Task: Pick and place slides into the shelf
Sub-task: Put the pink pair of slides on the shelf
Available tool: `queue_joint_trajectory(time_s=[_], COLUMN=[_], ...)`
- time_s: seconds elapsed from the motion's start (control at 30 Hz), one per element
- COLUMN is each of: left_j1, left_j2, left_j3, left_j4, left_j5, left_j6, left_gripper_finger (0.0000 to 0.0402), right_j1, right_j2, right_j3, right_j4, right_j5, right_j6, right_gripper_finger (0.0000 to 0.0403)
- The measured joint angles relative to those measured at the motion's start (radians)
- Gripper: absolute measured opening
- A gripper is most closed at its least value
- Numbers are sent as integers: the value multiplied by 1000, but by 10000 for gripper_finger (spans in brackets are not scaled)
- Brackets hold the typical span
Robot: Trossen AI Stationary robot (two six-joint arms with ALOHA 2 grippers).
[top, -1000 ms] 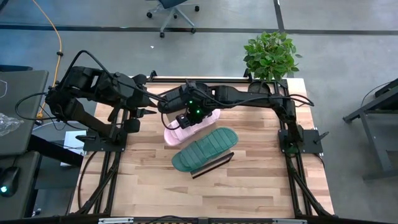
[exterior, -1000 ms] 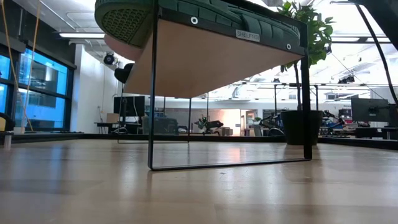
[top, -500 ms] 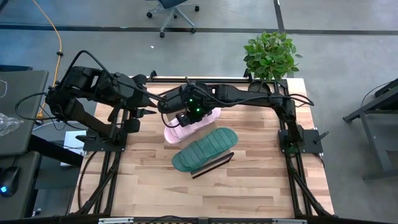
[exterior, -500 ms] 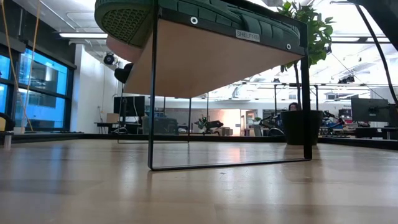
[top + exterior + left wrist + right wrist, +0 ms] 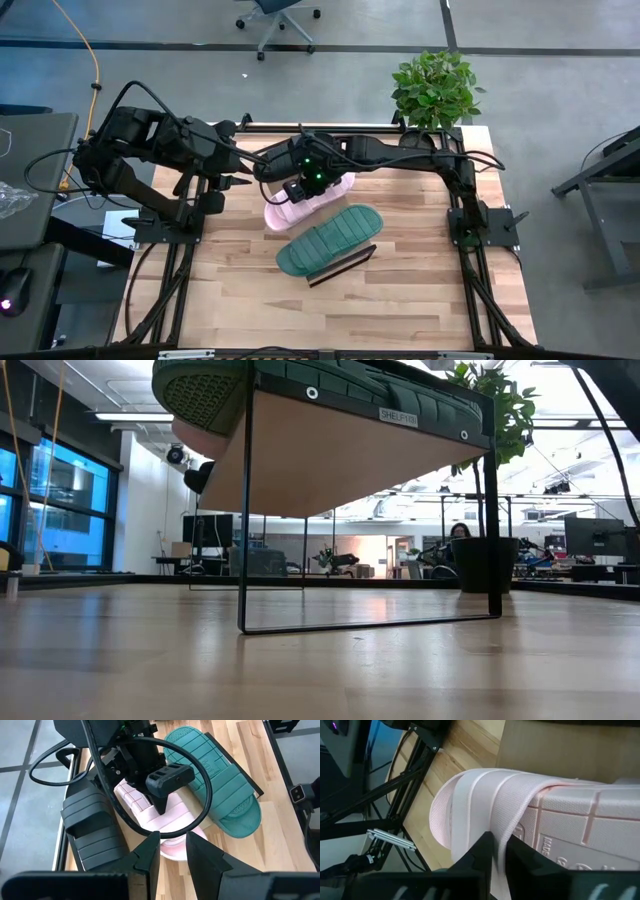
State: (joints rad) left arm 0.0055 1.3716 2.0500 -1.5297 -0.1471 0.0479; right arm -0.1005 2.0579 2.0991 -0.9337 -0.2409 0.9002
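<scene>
The pink slide [image 5: 318, 197] lies on the shelf [image 5: 330, 455] beside the green slide [image 5: 330, 241]; the right gripper [image 5: 499, 851] seems still pinched on its strap, so part wider before lifting.

Ribbed matt green slide [image 5: 329, 240], textured pale pink slide [image 5: 530, 815], light-wood shelf [image 5: 340, 460], grained butcher-block table [image 5: 400, 300]

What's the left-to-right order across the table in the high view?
Left gripper → pale pink slide, lying sole-down with the right gripper on it → dark green ribbed-sole slide on the light-wood shelf → green potted plant at the far right corner.
</scene>
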Motion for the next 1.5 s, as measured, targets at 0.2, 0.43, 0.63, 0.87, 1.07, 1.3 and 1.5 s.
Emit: queue_joint_trajectory(time_s=[0.2,0.43,0.63,0.87,1.07,1.3,1.5], left_j1=[0,0,0,0,0,0,0], left_j2=[0,0,0,0,0,0,0], left_j3=[0,0,0,0,0,0,0], left_j4=[0,0,0,0,0,0,0], left_j5=[0,1,17,18,18,26,27], left_j6=[-1,-3,-4,-4,-4,-4,-4], left_gripper_finger=[83,83,83,83,83,83,83], right_j1=[0,0,0,0,0,0,0], right_j2=[0,0,-1,-2,-2,-2,-3], right_j3=[0,0,0,0,0,0,0], right_j4=[1,16,33,30,27,26,26], right_j5=[-1,-2,2,2,28,34,42], right_j6=[0,0,0,-3,-3,-2,0], right_gripper_finger=[30,33,72,99,101,102,102])
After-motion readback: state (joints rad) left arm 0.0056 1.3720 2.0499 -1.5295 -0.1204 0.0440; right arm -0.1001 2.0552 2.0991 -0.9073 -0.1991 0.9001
